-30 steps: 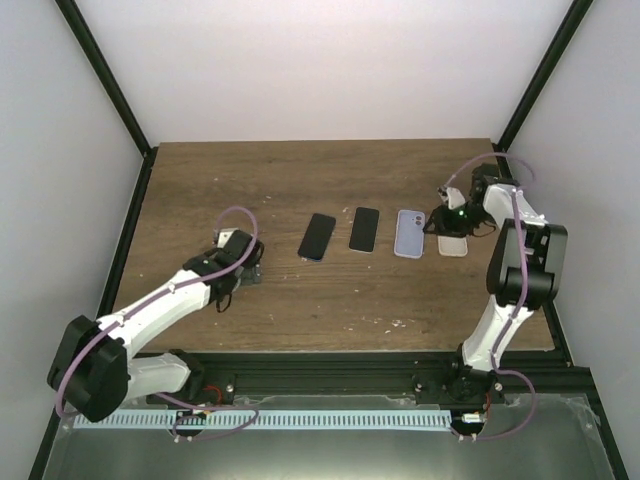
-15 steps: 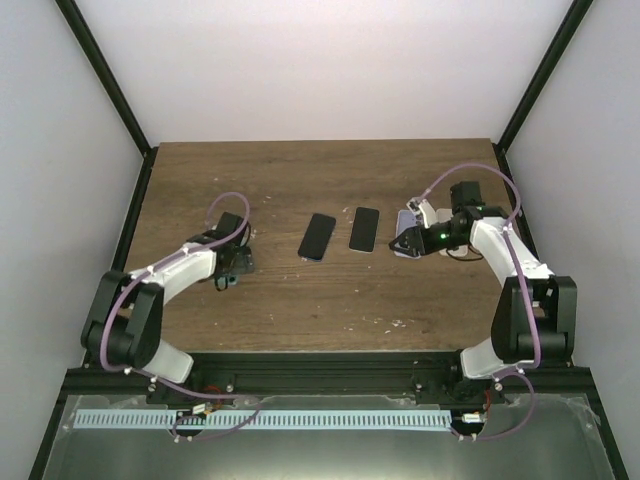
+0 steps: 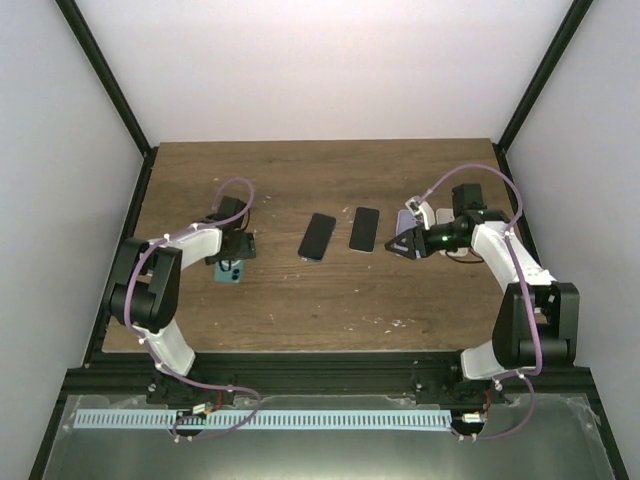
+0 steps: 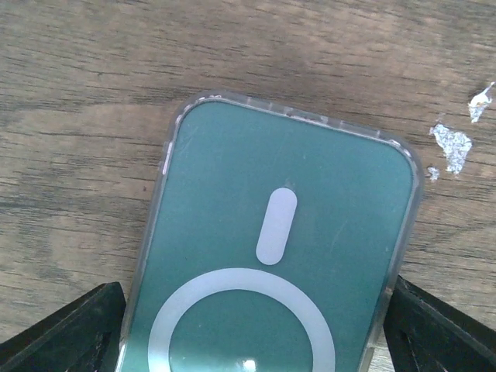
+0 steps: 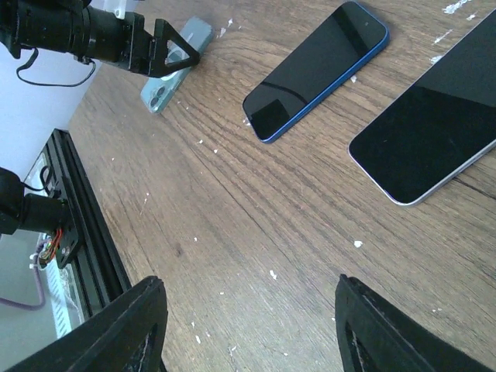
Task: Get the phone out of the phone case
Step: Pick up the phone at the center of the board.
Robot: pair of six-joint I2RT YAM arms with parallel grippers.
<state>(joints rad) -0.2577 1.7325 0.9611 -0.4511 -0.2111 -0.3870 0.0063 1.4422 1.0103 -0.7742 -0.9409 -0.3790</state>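
Tabletop (image 3: 300,310): wrist views reveal left tool (image 4: 256,322) spread astride phone case (image 4: 310,186), right tool (image 5: 248,318) parted.

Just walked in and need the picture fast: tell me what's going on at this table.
The left gripper is down on a green phone in a clear case, fingers straddling its sides; whether they clamp it is unclear. The phone is not yet out of its case. The right gripper hangs open and empty above the table, near a blue-edged phone and a silver-edged phone, both face up.
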